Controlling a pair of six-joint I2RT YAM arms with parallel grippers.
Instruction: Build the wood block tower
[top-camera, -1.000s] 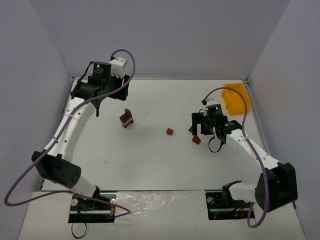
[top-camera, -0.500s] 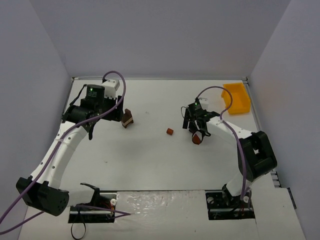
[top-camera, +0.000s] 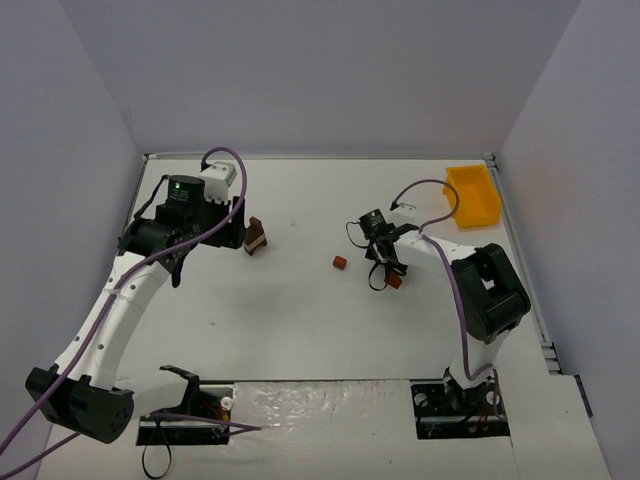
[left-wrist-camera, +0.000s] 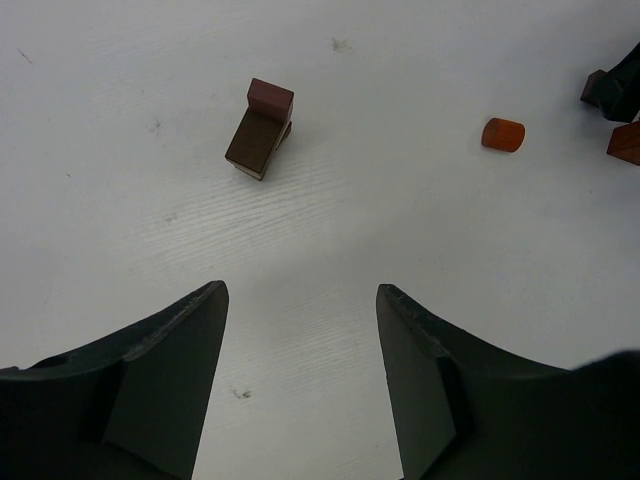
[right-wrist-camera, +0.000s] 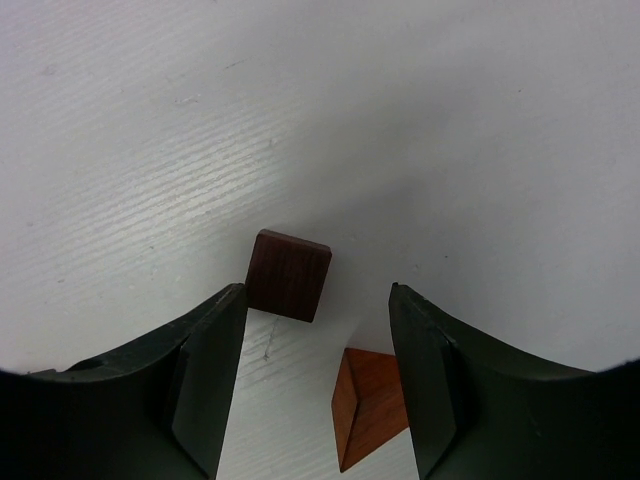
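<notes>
The wood blocks (top-camera: 395, 282) are sitting outside the yellow bin (top-camera: 473, 195), on the table (top-camera: 300, 330) — one tower (top-camera: 256, 236) facing the left gripper's (left-wrist-camera: 300, 290) spread fingers. Three loose pieces are lying mid-table: a dark block (right-wrist-camera: 289, 275) between the right gripper's (right-wrist-camera: 315, 292) parted fingers, a reddish wedge (right-wrist-camera: 372, 405), an orange bit (top-camera: 340, 263).

A: Surface?
B: One white table (top-camera: 300, 330).
A: Items lying on it?
B: One tower (top-camera: 255, 237), ten o'clock. One orange-red block (top-camera: 340, 263), centre. One dark brown cube (right-wrist-camera: 289, 275) and one reddish wedge (right-wrist-camera: 372, 405), three o'clock, near each other but apart. One yellow bin (top-camera: 472, 196), two o'clock corner.
</notes>
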